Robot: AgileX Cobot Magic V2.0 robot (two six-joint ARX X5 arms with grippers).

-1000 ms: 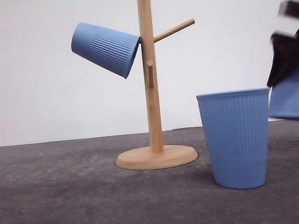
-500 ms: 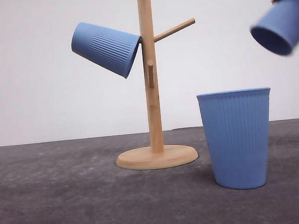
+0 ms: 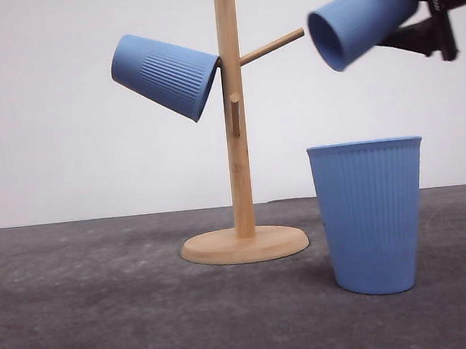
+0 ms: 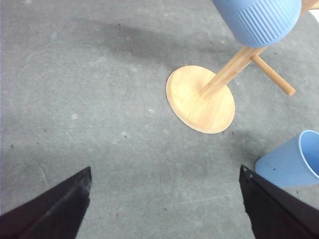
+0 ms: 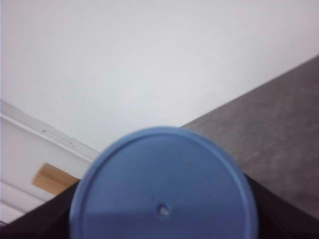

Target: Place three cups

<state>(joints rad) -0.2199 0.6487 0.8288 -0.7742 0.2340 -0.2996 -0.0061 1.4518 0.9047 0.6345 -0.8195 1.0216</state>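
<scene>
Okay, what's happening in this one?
The right gripper holds a blue cup on its side in the air, mouth facing the free peg of the wooden stand. Another cup already hangs on the opposite peg; a third stands upright on the table. The left gripper hovers open.

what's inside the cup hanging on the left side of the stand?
Hung cup sits mouth-first against the stand. A peg presumably holds it, but the wall hides the inside. The right tool's cup shows a dark mouth, seemingly empty.
</scene>
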